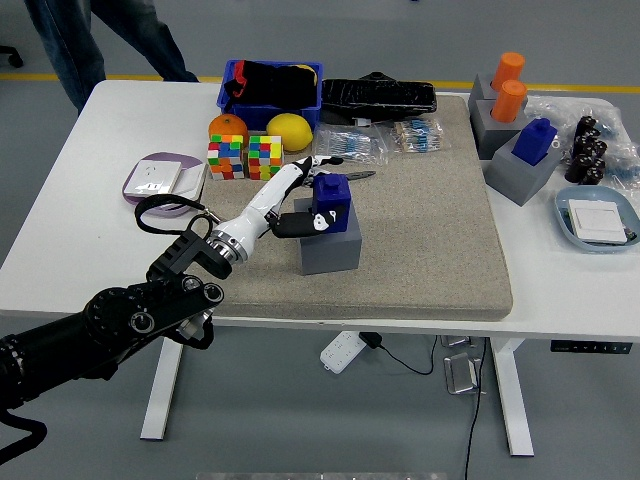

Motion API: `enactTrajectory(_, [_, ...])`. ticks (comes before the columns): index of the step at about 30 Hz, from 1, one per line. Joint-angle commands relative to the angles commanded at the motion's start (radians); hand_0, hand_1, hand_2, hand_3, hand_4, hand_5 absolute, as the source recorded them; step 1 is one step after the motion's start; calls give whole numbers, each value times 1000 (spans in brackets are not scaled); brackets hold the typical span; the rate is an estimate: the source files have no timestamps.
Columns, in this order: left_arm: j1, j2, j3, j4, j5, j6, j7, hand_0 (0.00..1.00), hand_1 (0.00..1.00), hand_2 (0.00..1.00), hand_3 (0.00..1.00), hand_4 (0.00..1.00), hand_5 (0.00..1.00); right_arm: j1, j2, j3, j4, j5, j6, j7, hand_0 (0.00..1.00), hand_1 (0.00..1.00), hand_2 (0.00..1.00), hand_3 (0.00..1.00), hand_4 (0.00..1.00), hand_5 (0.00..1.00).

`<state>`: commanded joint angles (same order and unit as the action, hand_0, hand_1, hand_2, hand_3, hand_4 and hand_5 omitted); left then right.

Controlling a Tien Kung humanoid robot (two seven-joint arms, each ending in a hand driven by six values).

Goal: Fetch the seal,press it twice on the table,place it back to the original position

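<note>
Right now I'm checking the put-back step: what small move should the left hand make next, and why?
Probably lower the seal a little. The left hand holds the blue seal, which looks not yet lowered into the grey holder on the mat.

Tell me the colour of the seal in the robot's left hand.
Dark blue; the seal in the left hand shows in the head view.

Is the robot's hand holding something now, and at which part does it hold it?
Yes. The left hand grasps the blue seal by its sides, fingers on the far side and thumb on the near side. The seal is held over the grey holder.
</note>
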<state>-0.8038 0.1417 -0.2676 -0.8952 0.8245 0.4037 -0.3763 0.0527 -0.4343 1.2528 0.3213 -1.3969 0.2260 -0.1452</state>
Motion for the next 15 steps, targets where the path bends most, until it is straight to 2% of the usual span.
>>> enactTrajectory(15, [0,-8,17,25,-11,8,-10,836,533,464,840,576,2,-1,1,4,1,-1,1,0,830,738,732,707,805,590])
